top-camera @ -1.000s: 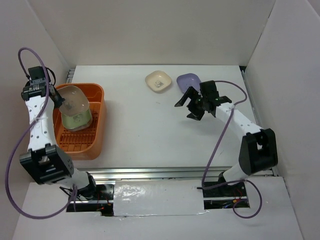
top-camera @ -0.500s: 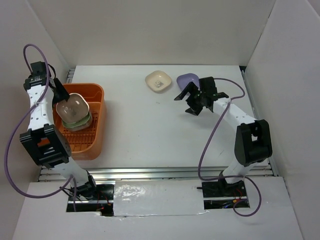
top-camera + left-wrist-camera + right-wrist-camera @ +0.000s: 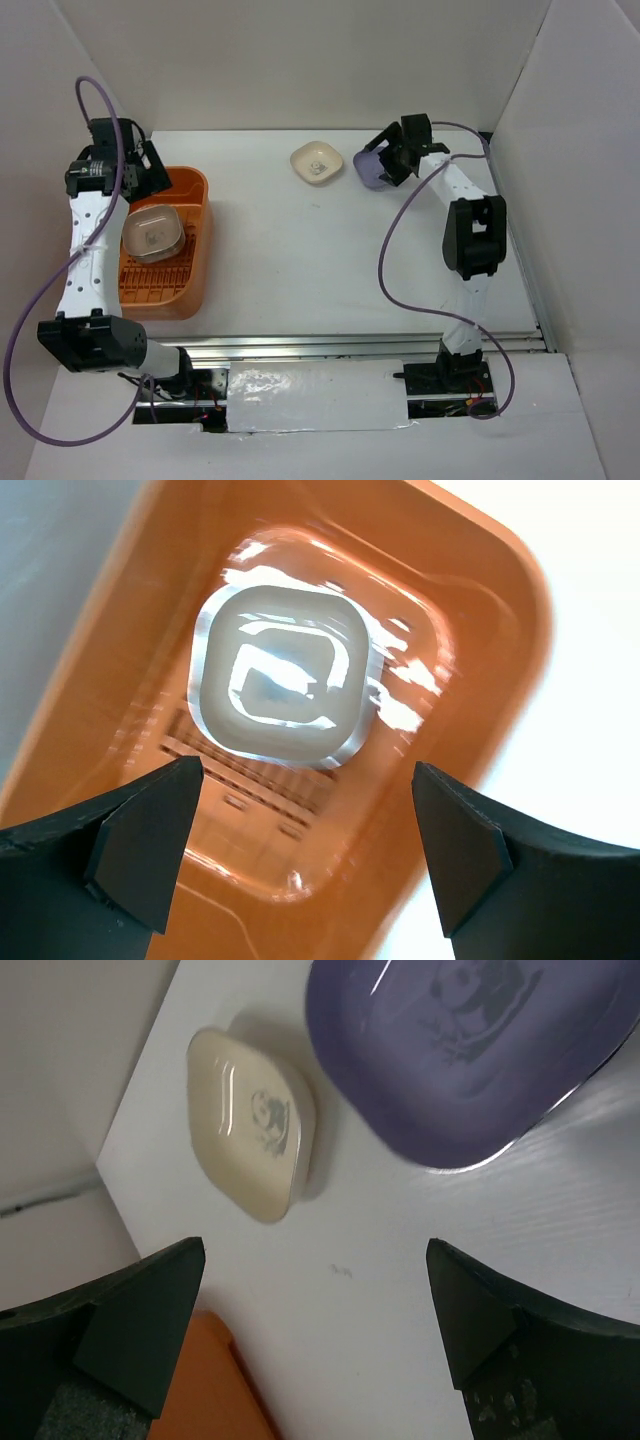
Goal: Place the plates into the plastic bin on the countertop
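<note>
**Jaws wide, nothing held**

Your plastic bin (image 3: 196,262), left on the countertop (image 3: 300,260), holds stacked plates (image 3: 152,232); the left gripper (image 3: 305,790) hangs spread wide above them. Farther back, the right gripper (image 3: 315,1310) gapes over the lavender plate (image 3: 470,1070), beside the cream plate (image 3: 317,162).

Orange rectangular plastic bin (image 3: 490,610): glossy, smooth walls, bright glare; ribbed slatted floor.
Pale rounded-square top plate in bin (image 3: 285,670): shiny, glazed-looking, strong white reflections.
Cream rounded-square dish (image 3: 255,1125): smooth, soft sheen.
Lavender rounded-square dish (image 3: 450,1060): smooth, satin, bright edge highlight.
Flat white countertop (image 3: 320,260): matt, smooth.
Near-edge metal rail (image 3: 350,347): brushed silver.
</note>
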